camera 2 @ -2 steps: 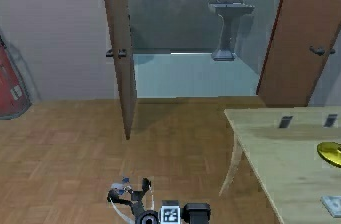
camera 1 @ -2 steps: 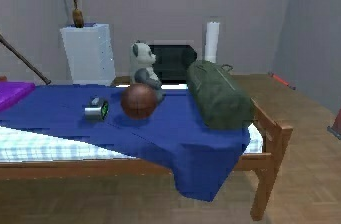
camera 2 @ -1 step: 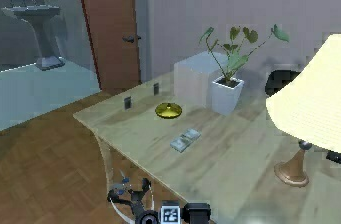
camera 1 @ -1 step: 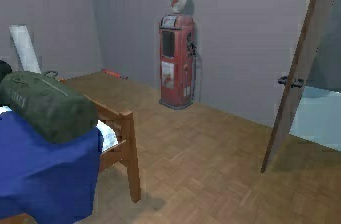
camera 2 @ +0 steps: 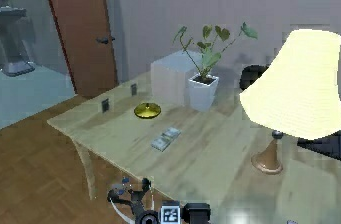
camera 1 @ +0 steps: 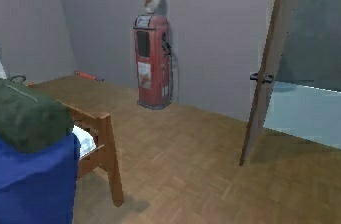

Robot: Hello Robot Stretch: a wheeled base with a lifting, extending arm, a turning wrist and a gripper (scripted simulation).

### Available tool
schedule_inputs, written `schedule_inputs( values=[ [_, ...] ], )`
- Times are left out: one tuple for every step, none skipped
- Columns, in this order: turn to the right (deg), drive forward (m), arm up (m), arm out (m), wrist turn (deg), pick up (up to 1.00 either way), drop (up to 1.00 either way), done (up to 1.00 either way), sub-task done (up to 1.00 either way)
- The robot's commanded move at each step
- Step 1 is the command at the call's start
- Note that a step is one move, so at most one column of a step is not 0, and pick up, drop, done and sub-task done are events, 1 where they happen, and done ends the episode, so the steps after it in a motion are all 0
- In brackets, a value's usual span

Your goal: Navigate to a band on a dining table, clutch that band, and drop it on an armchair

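Tool (camera 2: 128,197) sits low at the worktop (camera 2: 218,165) edge; can't tell if it holds anything. Navigation looks done. On the worktop: yellow disc (camera 2: 148,111), and near it a small grey item (camera 2: 165,140), possibly the band. Grasp and armchair drop remain.

Low in the arm side view, the gripper (camera 2: 130,192) shows a dark body with thin fingers (camera 2: 121,191), and a white square marker (camera 2: 169,215) with black marks sits beside it.
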Motion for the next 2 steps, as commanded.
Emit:
schedule_inputs(
  values=[
    [0.0,1.0,0.0,0.0,0.0,0.0,0.0,0.0,0.0],
    [0.0,0.4,0.0,0.0,0.0,0.0,0.0,0.0,0.0]
  ],
)
